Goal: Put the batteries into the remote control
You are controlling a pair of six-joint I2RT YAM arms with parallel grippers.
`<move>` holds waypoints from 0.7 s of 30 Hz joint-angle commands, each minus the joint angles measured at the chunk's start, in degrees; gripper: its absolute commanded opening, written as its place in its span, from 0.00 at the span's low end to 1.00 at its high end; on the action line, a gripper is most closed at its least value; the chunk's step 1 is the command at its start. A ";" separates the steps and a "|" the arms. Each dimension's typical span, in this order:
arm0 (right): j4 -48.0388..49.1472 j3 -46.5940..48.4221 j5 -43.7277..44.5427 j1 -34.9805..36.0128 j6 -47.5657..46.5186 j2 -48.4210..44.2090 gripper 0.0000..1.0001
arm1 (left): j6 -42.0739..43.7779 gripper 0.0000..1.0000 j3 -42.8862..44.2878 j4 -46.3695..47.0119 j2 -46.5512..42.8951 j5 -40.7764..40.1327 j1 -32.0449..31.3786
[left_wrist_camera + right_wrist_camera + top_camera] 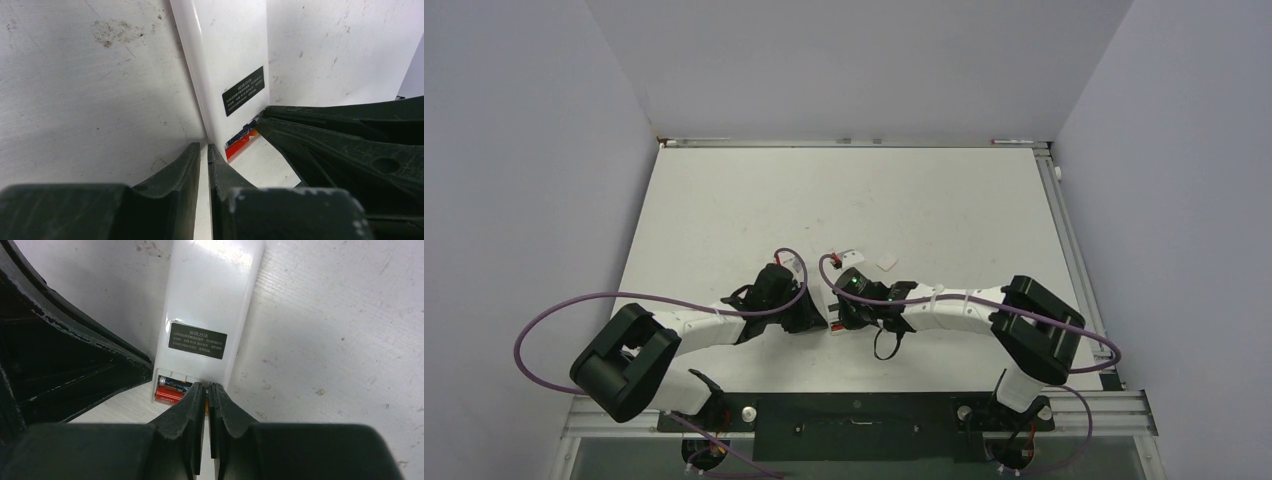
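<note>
The remote control [210,300] lies back up on the table, with a dark label [197,345] across its white back. Its recess at the near end is uncovered. Inside lie the batteries side by side, one dark [172,384] and one red [167,396]. My right gripper [207,388] is shut, its tips at the right end of the recess against the batteries. My left gripper [204,147] is shut to a thin slit, nothing held, its tips at the remote's [225,50] near left corner. From above, both grippers [816,312] [846,312] meet over the remote [831,300].
A small white flat piece [887,262] lies on the table just beyond the right gripper. Grey walls enclose the table on three sides. A purple cable [574,300] loops out from the left arm.
</note>
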 commanded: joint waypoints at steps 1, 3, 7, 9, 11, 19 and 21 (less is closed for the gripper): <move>-1.98 2.82 -0.08 2.13 -0.28 2.88 0.09 | 0.69 0.09 0.34 0.29 0.34 -0.51 -0.45; -2.87 3.38 0.45 2.66 -0.32 3.78 0.09 | 0.69 0.10 0.36 0.38 0.27 -0.48 -0.45; -5.29 5.04 2.71 4.00 -0.55 5.92 0.09 | 0.69 0.09 0.21 0.55 0.05 -0.25 -0.45; -6.77 5.75 4.26 4.81 -0.70 6.80 0.09 | 0.78 0.10 0.03 0.55 -0.15 -0.18 -0.45; -7.43 6.14 5.20 5.53 -0.52 7.39 0.09 | 0.77 0.10 -0.23 0.55 -0.53 -0.17 -0.36; -8.23 7.55 7.57 6.15 0.53 6.34 0.09 | 0.92 0.10 -1.00 0.39 -1.38 -0.40 -0.31; -8.36 8.18 8.26 6.15 0.58 5.41 0.09 | 0.95 0.10 -1.12 0.23 -1.83 -0.54 -0.26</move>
